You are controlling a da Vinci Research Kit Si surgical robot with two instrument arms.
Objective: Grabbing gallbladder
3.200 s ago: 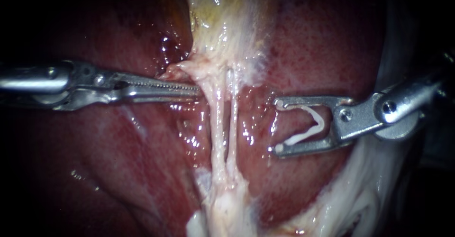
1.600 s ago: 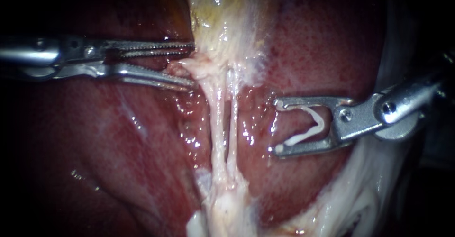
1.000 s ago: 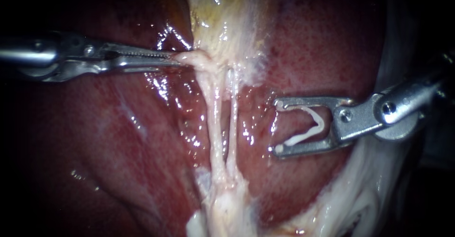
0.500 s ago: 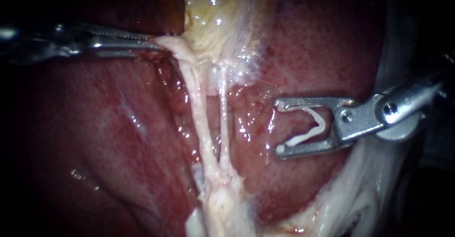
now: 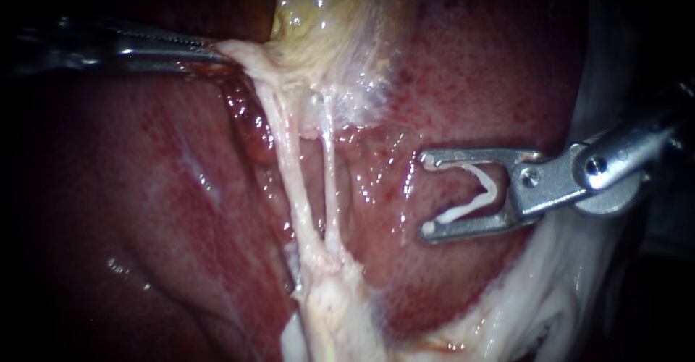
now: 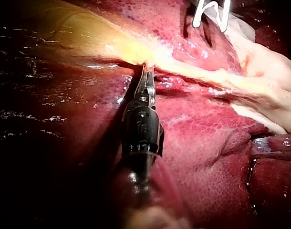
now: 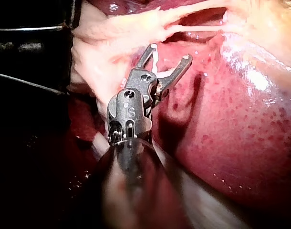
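The yellowish gallbladder (image 5: 326, 22) hangs at the top centre over the red liver (image 5: 463, 80). My left instrument (image 5: 213, 47) comes in from the upper left, its jaws shut on the gallbladder's pale lower edge, which is drawn out to the left. Two thin pale tubes (image 5: 286, 166) run taut from that edge down to a white stump. My right instrument (image 5: 427, 194) stands right of the tubes, apart from them, its wide-set jaws holding a white clip (image 5: 474, 192). In the left wrist view the left instrument (image 6: 146, 76) bites the gallbladder (image 6: 88, 38). The right wrist view shows my right instrument (image 7: 170, 53) just short of the tubes (image 7: 193, 29).
White fatty tissue (image 5: 550, 289) lies along the lower right under my right instrument's shaft. The liver (image 6: 202, 143) surrounds the working area on all sides. A dark rim (image 7: 36, 28) borders the tissue beside my right instrument.
My left instrument rose, opened, then shut on the gallbladder's lower edge and pulled it up and left, slanting and tightening the tubes. My right instrument has stayed still.
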